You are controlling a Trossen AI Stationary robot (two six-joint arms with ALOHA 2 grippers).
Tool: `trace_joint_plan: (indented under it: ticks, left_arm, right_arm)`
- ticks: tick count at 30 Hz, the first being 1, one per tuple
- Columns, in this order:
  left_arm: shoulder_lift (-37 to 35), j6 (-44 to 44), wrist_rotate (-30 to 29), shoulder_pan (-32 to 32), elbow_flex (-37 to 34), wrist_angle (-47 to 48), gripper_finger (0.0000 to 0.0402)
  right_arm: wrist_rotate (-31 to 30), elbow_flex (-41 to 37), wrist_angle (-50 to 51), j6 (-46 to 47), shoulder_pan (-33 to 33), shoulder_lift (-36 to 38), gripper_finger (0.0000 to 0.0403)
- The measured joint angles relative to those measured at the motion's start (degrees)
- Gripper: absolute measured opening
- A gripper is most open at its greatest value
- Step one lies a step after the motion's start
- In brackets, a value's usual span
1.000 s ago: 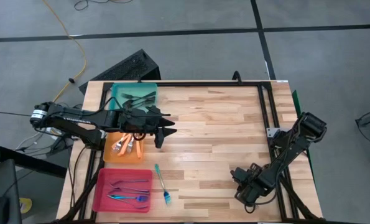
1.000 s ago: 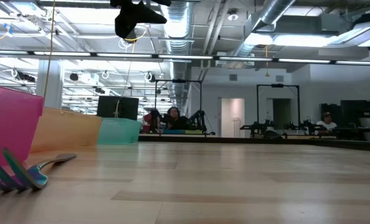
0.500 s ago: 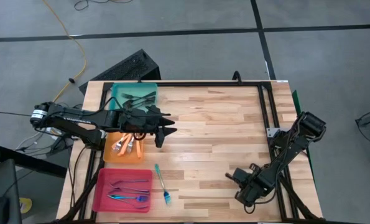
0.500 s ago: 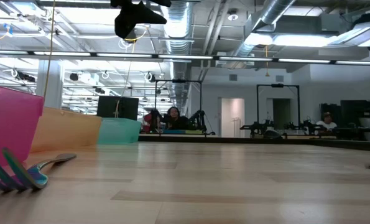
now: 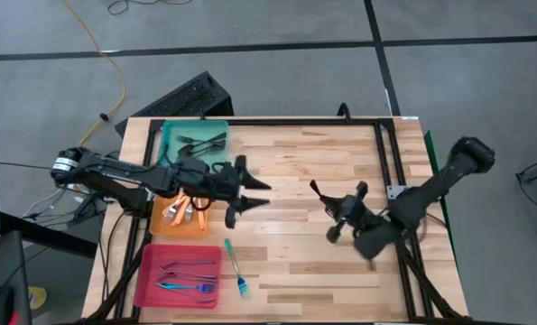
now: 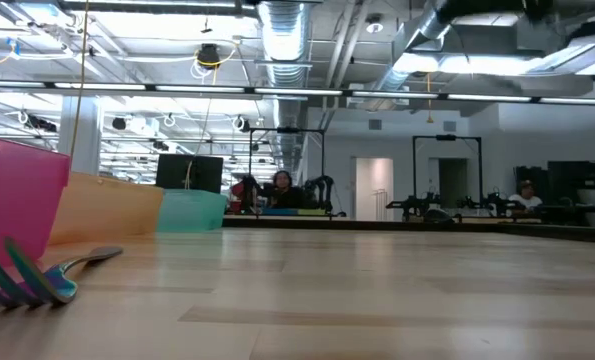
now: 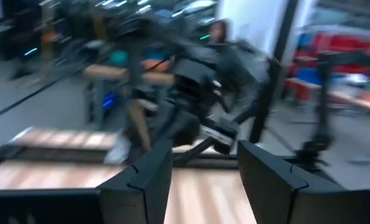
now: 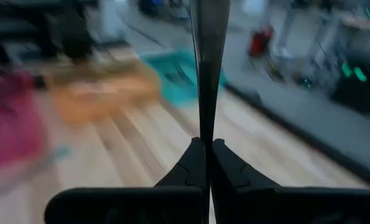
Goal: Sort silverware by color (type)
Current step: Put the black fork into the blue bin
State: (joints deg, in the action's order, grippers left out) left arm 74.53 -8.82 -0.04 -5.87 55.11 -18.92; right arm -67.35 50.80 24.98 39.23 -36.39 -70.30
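1 teal fork (image 5: 234,266) lies beside the pink tray (image 5: 147,282).

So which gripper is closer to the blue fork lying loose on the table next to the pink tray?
The left. The left gripper hovers just past the blue fork's handle end, beside the orange tray. The right gripper is farther off, over the table's middle.

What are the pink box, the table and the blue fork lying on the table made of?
The pink box looks like plastic: a bright, even colour and smooth, slightly see-through walls in the low view. The table looks like wood: pale planks with grain lines and a soft shine. The blue fork may be plastic or coated metal; its teal colour is glossy, but the look alone leaves that open.
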Motion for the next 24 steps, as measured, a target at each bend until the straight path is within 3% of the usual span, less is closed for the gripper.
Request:
trace_joint_plan:
  ticks: [3,5,11,15,24]
  left_arm:
    - [4.3,2.3,6.2,0.0,0.0,-8.6,0.0165]
    - [7.2,2.7,8.0,0.2,0.0,-13.8,0.0165]
    - [13.7,-0.6,10.9,2.2,0.0,-24.9,0.0165]
    - [16.0,-3.3,12.1,3.3,0.0,-27.6,0.0165]
    - [17.1,-3.0,11.7,3.7,0.0,-29.2,0.0165]
  right_arm:
    - [0.9,-1.1,-17.4,-20.5,0.9,3.3,0.0021]
    - [5.5,-2.7,-30.6,-32.9,2.1,3.6,0.0021]
    - [20.8,-5.1,-50.6,-50.3,5.2,2.4,0.0021]
    - [25.5,-6.2,-59.6,-55.2,6.7,0.2,0.0021]
    - [29.9,-6.2,-63.7,-52.5,11.5,-6.5,0.0021]
